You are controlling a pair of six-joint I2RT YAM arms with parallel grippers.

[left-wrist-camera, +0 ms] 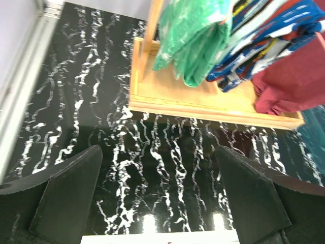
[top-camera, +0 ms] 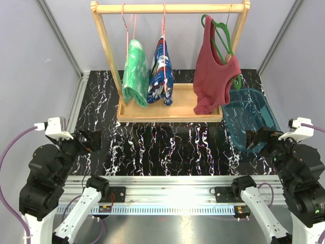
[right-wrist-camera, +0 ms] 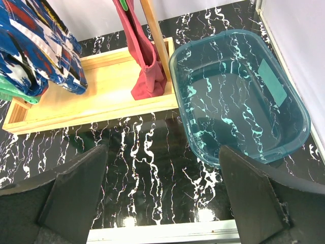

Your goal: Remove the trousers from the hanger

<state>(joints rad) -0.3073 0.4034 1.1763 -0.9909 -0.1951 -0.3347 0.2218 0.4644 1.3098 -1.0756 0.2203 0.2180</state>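
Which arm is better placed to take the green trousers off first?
Left, probably. The green trousers hang near the left end of the rack, ahead of the open left pincer. The open right pincer sits beside the tub, with the red top closer to it.

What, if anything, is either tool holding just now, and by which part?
Nothing is held. The left tool and right tool are both open above the table, apart from the green trousers and blue trousers hanging on the rack.
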